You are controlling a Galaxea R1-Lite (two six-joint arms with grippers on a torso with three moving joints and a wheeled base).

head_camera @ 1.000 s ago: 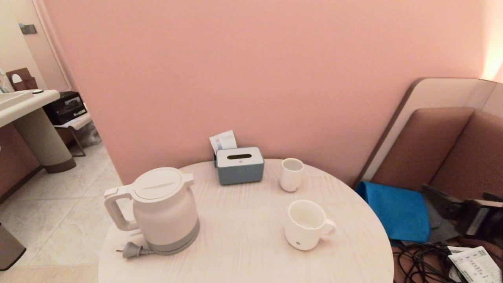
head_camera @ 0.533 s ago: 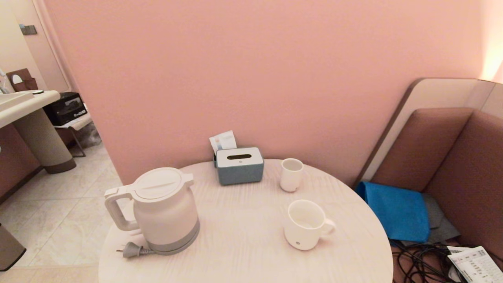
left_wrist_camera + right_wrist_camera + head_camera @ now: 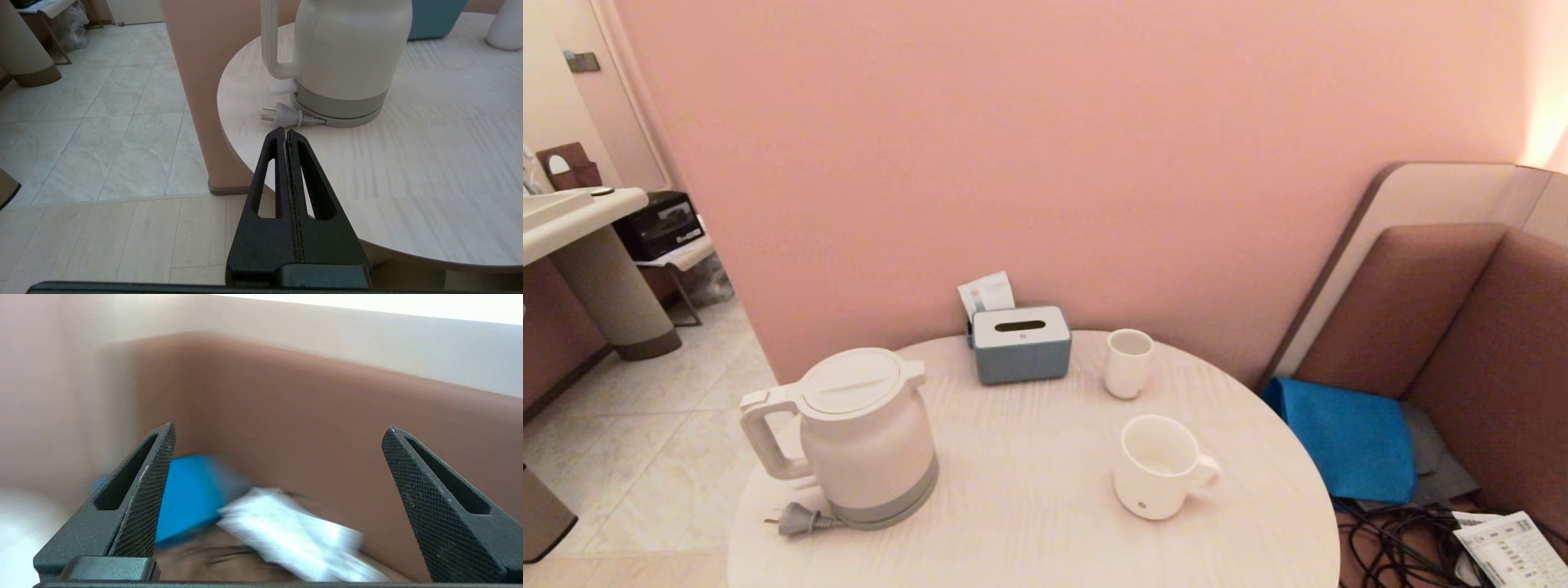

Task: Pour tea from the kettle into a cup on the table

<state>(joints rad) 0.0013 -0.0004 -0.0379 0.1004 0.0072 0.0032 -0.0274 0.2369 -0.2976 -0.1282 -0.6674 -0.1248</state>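
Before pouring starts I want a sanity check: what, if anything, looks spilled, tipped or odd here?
Nothing spilled or tipped. The kettle stands upright on the table, its plug lying loose beside it, unplugged. The cup is upright.

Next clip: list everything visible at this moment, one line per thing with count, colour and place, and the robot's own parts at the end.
table: 1, pale wood-grain, round, against the pink wall
kettle: 1, white with grey band, on its base at the table's left side
plug: 1, grey, lying on the table beside the kettle's base
cup: 1, white, handled, right of centre
small cup: 1, white, no handle, behind the cup
tissue box: 1, grey-blue with white top, at the table's back edge
blue cloth: 1, on the brown seat to the right
cables: several, black, below the cloth
left gripper: 1, black, shut, low before the table edge, facing the kettle
right gripper: 1, black, open, off the table, facing the seat
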